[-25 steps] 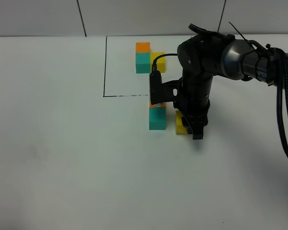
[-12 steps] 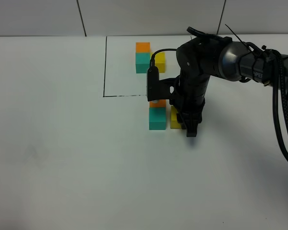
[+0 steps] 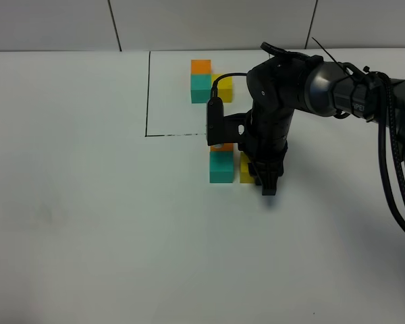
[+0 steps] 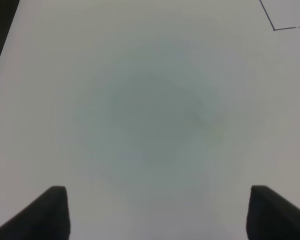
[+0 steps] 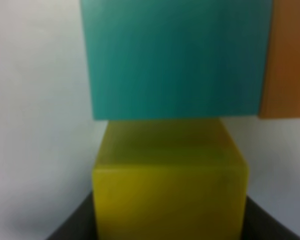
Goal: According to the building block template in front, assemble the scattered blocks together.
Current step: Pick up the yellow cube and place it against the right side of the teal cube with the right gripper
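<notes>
The building block template, an orange, teal and yellow cluster, sits inside the black-line frame at the back. Just in front of the frame lie the scattered blocks: a teal cube, an orange cube behind it and half hidden by the arm, and a yellow cube on the teal cube's right. My right gripper is shut, its tips down at the yellow cube's right side. The right wrist view shows the yellow cube just short of the teal cube, with the orange cube beside the teal. My left gripper stands open over bare table.
The white table stretches wide to the left and front of the blocks. The right arm's black cables hang along the right edge. A corner of the black frame line shows in the left wrist view.
My right gripper has moved left, pushing the yellow cube leftward until it sits next to the teal cube. The left gripper has not changed.
</notes>
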Motion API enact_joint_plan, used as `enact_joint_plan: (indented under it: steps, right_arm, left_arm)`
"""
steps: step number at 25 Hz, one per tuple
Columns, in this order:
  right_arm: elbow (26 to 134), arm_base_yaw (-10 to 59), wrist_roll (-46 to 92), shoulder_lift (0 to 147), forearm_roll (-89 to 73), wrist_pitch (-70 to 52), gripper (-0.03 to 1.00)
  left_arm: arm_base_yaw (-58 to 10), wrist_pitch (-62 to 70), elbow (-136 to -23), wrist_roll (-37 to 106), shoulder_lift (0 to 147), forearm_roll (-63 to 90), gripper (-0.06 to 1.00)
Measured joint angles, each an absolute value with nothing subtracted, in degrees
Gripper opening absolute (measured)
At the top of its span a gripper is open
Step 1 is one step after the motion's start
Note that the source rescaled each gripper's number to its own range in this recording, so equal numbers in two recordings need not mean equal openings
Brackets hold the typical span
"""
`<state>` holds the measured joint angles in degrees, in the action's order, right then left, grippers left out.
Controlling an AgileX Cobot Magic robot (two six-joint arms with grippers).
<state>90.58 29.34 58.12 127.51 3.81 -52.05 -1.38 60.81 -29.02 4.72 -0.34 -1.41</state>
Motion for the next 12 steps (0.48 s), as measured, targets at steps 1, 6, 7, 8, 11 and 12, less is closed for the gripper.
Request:
enact_joint_plan:
  steps: [1, 6, 7, 8, 11, 12]
  right_arm:
    - [90.58, 29.34, 58.12, 127.51, 3.81, -52.05, 0.0]
    - [90.58, 29.34, 58.12, 127.51, 3.81, -51.91, 0.0]
    - [90.58, 29.34, 58.12, 127.53, 3.81, -51.86, 0.0]
    - [90.58, 29.34, 58.12, 127.53, 3.81, -51.79, 0.0]
    - [90.6, 29.34, 58.18, 127.87, 3.58, -51.42, 0.0]
    - [90.72, 29.34, 58.3, 128.05, 3.38, -51.4, 0.0]
  left_arm:
    - [-1.38, 60.81, -29.02, 4.72, -0.34, -1.41, 0.65]
    - [-1.38, 60.81, -29.02, 4.72, -0.34, -1.41, 0.65]
    - [-1.38, 60.81, -29.02, 4.72, -0.34, -1.41, 0.65]
    - [-1.38, 60.81, -29.02, 4.72, -0.34, -1.41, 0.65]
    - [-1.38, 60.81, -29.02, 4.66, -0.34, -1.41, 0.65]
    - [-1.38, 60.81, -29.02, 4.66, -0.34, -1.41, 0.65]
